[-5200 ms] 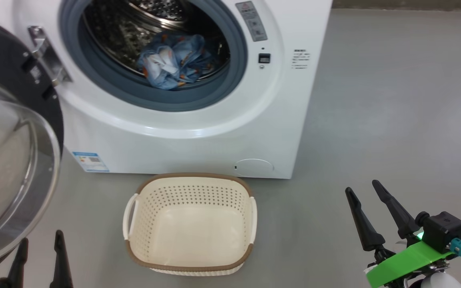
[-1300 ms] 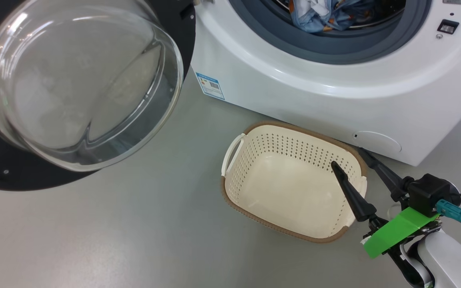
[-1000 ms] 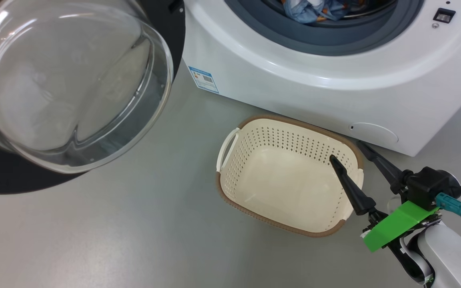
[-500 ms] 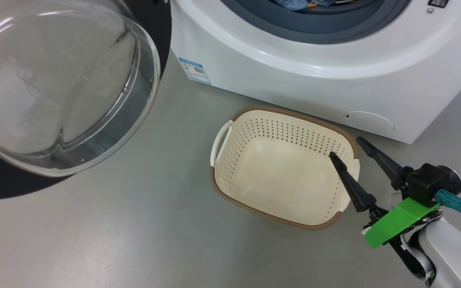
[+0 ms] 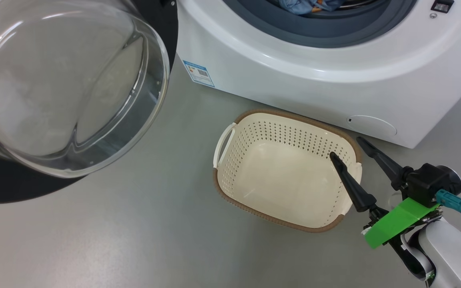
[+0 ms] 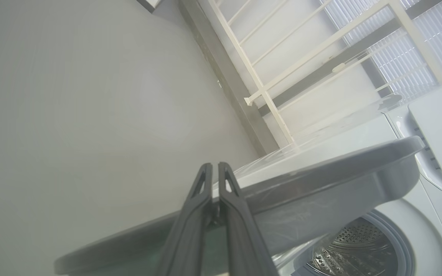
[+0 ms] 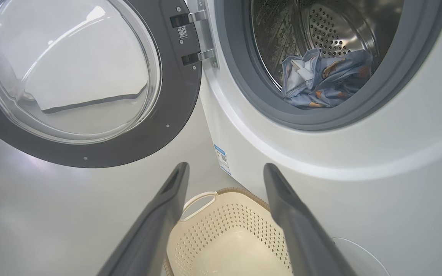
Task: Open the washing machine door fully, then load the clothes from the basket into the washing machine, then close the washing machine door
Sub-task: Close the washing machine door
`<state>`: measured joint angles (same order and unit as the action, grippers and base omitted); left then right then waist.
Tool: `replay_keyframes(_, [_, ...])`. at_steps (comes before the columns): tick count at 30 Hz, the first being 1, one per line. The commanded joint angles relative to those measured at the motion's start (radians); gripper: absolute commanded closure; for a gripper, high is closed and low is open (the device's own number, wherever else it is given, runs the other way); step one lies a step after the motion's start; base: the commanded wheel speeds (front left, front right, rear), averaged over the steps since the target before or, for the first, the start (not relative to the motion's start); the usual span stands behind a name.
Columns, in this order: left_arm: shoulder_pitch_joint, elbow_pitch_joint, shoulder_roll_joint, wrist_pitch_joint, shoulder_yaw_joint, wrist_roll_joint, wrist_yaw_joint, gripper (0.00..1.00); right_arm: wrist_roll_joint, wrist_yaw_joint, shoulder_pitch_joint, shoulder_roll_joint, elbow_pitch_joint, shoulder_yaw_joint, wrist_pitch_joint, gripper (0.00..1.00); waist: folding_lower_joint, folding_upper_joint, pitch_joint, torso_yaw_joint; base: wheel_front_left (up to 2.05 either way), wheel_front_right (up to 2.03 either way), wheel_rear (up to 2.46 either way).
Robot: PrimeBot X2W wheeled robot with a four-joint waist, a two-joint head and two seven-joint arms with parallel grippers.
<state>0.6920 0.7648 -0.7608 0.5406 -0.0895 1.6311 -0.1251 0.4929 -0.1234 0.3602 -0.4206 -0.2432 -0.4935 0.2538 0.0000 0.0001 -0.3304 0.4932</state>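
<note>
1. Nearest us, at the lower right of the head view, our right gripper (image 5: 345, 146) has its two dark fingers spread wide apart with nothing between them. One fingertip shows over the basket's right end, the other over the floor (image 5: 134, 240) between the basket and the washer.
2. The basket (image 5: 230, 176) sits on the floor just in front of the washing machine (image 5: 294, 92), its cream bottom bare. In the right wrist view it lies below the right gripper (image 7: 225, 165), with one white handle of the basket (image 7: 225, 230) showing between the fingers.
3. The washing machine door (image 5: 66, 88) hangs swung out to the left on its hinge, with the domed glass towards us.
4. In the left wrist view our left gripper (image 6: 215, 165) has its fingers pressed together, holding nothing, and they cross the rim of the washing machine door (image 6: 320, 184) – whether they touch it we cannot tell.
5. On the washer's white front we see a blue label (image 5: 199, 73) at the lower left and a round service flap (image 5: 372, 125) at the lower right.
6. Farthest in, the clothes (image 7: 324, 84) lie bunched at the bottom of the steel drum, behind the grey gasket. The head view catches just their lower edge (image 5: 306, 5).
</note>
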Motion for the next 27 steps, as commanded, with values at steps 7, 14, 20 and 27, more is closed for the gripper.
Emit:
replay_keyframes(7, [-0.018,-0.052,-0.047,0.125,-0.029,0.030,-0.006,1.00,-0.006,-0.007,-0.003,-0.004,0.019,-0.015,0.008,0.00,0.0000,-0.0001,0.011,0.004,0.00,0.00,0.00])
replay_keyframes(14, [-0.031,-0.070,-0.039,0.230,-0.042,0.048,-0.006,1.00,-0.005,-0.007,-0.008,-0.005,0.021,-0.011,0.008,0.00,0.0000,-0.0001,0.021,0.009,0.00,0.00,0.00])
replay_keyframes(20, [-0.045,-0.100,-0.033,0.294,-0.049,0.044,-0.006,1.00,-0.004,-0.007,-0.014,-0.002,0.022,-0.009,0.008,0.00,0.0000,-0.0001,0.033,0.015,0.00,0.00,0.00])
replay_keyframes(27, [-0.061,-0.147,-0.019,0.378,-0.062,0.045,-0.006,1.00,-0.003,-0.007,-0.017,0.002,0.021,-0.008,0.008,0.00,0.0000,-0.0001,0.047,0.018,0.00,0.00,0.00])
